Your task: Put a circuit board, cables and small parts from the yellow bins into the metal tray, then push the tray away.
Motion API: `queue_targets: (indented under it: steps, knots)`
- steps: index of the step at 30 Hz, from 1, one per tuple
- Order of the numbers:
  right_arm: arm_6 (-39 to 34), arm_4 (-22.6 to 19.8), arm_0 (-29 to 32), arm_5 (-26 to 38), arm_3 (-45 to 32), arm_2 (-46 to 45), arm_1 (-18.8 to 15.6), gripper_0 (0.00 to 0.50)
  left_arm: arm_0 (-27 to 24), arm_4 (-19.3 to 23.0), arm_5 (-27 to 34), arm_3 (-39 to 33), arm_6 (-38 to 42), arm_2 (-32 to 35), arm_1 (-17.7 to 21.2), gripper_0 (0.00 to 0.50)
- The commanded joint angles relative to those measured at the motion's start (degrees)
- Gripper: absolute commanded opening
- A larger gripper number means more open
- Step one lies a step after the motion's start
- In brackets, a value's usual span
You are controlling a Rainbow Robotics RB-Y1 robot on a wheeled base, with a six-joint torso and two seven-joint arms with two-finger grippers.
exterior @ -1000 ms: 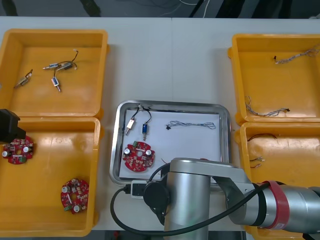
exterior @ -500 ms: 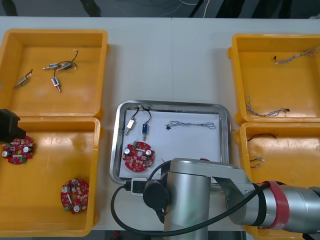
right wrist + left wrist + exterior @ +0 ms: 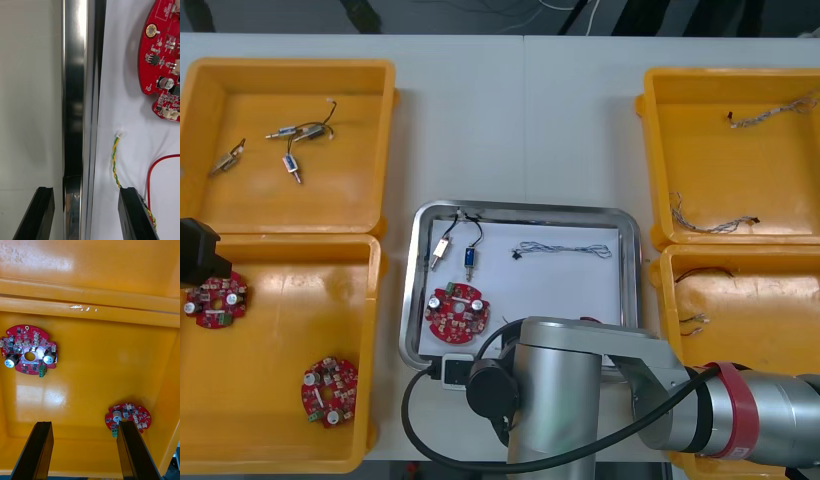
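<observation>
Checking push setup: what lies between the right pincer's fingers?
The metal tray's shiny rim, in the right wrist view; the open right pincer straddles it. Left pincer hangs over a yellow bin.

Light table (image 3: 520, 130), dark floor (image 3: 460, 15) beyond its far edge, thin pale lines (image 3: 552, 6) there, perhaps wires

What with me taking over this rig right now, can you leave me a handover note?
Right pincer: open, straddling the metal tray's near rim, one finger outside, one inside by the green and yellow cable.
Left pincer: open, over the left near yellow bin, which holds two spare boards.
In tray: circuit board, two small metal parts, blue and white cable.
Done: loading, it seems. Left: push the tray away.
</observation>
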Motion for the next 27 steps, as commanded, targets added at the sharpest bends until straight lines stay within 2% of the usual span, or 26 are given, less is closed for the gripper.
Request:
queue_targets:
  steps: [1,2,3,5,11,16,27]
  knots:
    - [-1.2,0.7,0.7,-0.6,-0.7,1.1,1.2,0.330,0.9,-0.4,0.4,-1.6,-4.7,1.5,2.0,0.500]
    - [-1.2,0.7,0.7,-0.6,-0.7,1.1,1.2,0.295,0.9,-0.4,0.4,-1.6,-4.7,1.5,2.0,0.500]
    - [-1.2,0.7,0.7,-0.6,-0.7,1.1,1.2,0.221,0.9,-0.4,0.4,-1.6,-4.7,1.5,2.0,0.500]
    - [-1.2,0.9,0.7,-0.6,-0.7,1.1,1.2,0.143,0.9,-0.4,0.4,-1.6,-4.7,1.5,2.0,0.500]
    - [-1.2,1.5,0.6,-0.6,-0.7,1.1,1.2,0.043,0.9,-0.4,0.4,-1.6,-4.7,1.5,2.0,0.500]
    - [-1.2,1.5,0.2,-0.6,-0.7,1.1,1.2,0.000,0.9,-0.4,0.4,-1.6,-4.7,1.5,2.0,0.500]
    - [-1.0,1.4,-2.7,-1.4,-0.7,1.2,0.2,0.000,0.9,-0.4,0.4,-1.6,-4.7,1.5,2.0,0.500]
